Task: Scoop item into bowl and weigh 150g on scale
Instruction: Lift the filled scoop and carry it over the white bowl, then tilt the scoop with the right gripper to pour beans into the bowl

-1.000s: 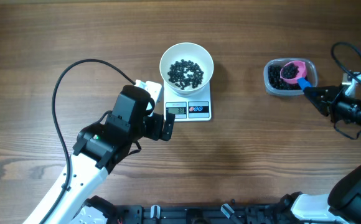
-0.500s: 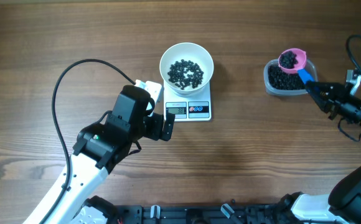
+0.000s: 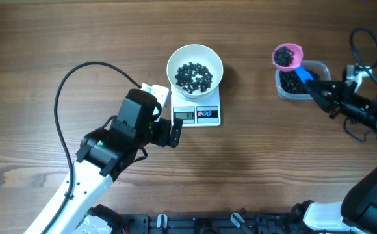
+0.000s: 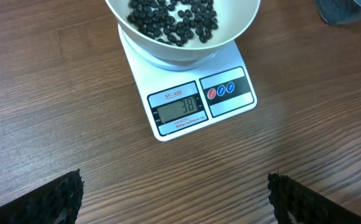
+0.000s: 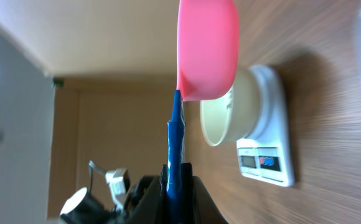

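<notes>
While right end effector (image 3: pixel 317 89) stays... no: clamps thin blue handle of pink plastic scoop (image 3: pixel 286 56), scoop cup carries tiny round black beads (image 3: pixel 283 58), raised over corner of clear plastic tub (image 3: pixel 325 67) on side toward scale. Tub seems to hold more beads; arm partly covers it. Left end effector (image 4: pixel 174 180): jaws spread wide, nothing between, high over brown wooden tabletop (image 3: pixel 273 162) near small white rectangular digital scale (image 3: pixel 208 115). Round white bowl (image 3: pixel 170 65) sits on scale, thin bead layer inside. Display reads 38.

Pink scoop (image 5: pixel 208 50), blue handle (image 5: pixel 174 149) between jaws
</notes>
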Robot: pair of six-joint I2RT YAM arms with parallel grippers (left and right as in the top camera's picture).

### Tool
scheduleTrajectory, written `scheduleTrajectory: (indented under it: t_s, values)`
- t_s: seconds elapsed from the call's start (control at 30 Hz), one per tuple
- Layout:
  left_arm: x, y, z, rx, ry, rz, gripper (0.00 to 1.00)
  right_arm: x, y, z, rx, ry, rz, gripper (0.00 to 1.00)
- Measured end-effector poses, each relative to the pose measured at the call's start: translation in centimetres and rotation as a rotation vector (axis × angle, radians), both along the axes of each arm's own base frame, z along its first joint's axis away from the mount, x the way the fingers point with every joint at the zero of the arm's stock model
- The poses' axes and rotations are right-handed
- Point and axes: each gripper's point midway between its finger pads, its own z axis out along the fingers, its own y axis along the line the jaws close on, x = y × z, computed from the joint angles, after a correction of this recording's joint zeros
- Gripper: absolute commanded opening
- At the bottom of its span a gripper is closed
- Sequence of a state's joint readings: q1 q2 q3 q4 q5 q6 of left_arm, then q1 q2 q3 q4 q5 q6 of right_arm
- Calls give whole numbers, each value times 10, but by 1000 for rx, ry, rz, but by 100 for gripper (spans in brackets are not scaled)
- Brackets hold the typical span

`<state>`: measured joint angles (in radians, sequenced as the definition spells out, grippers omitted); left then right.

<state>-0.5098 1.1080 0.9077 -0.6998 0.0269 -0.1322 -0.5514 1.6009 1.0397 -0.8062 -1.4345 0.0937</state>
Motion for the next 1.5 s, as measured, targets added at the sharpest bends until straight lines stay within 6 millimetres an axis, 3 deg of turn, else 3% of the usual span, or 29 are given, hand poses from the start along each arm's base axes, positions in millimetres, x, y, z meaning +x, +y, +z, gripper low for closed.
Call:
scheduleTrajectory:
  t_s: [0.63,0.83,1.0,1.5]
  values:
    - [0,0,0,0,0,0,100,14,112,8,-50,-94,317,4]
    - [0,0,0,0,0,0,100,19,146,0,-117,-69,355,4]
    - [0,0,0,0,0,0,100,21,174,-19,-241,-49,356,4]
    - [0,0,0,0,0,0,100,32,202,-31,-442,-215,357,4]
